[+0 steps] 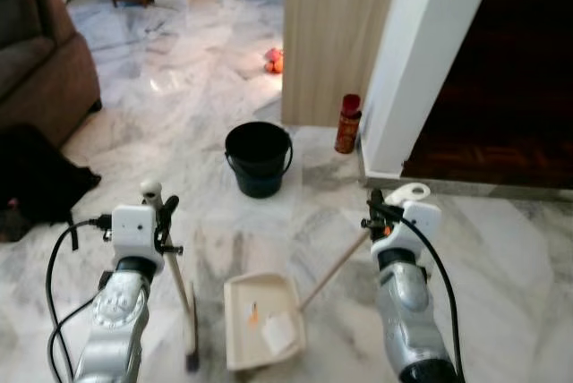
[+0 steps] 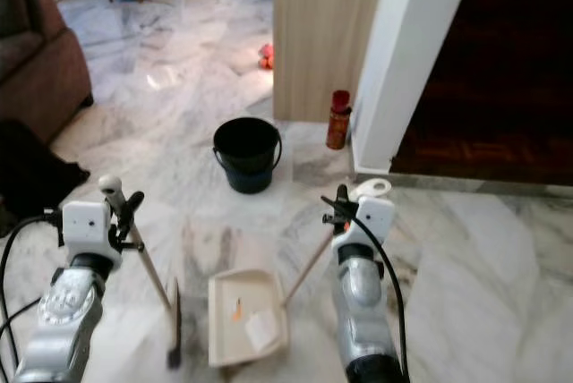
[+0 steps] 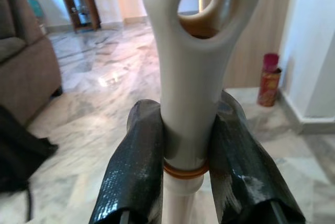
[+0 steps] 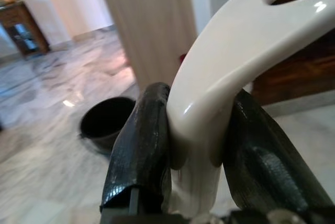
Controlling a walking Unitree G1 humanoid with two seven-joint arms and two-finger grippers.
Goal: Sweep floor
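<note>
Left end effector (image 3: 186, 182) clamped on broom handle (image 3: 191, 88), bristles down left of dustpan (image 1: 261, 320) | right end effector (image 4: 201, 153) gripping dustpan handle (image 4: 225, 67) | risk: tilt the pan and your paper scrap (image 1: 277, 333) slides out before black bucket (image 1: 258, 157)

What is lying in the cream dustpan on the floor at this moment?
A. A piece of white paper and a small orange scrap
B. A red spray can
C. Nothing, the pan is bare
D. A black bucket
A: in the left eye view the dustpan holds a white paper piece and a small orange scrap; the red can and black bucket stand on the floor farther away.
</note>
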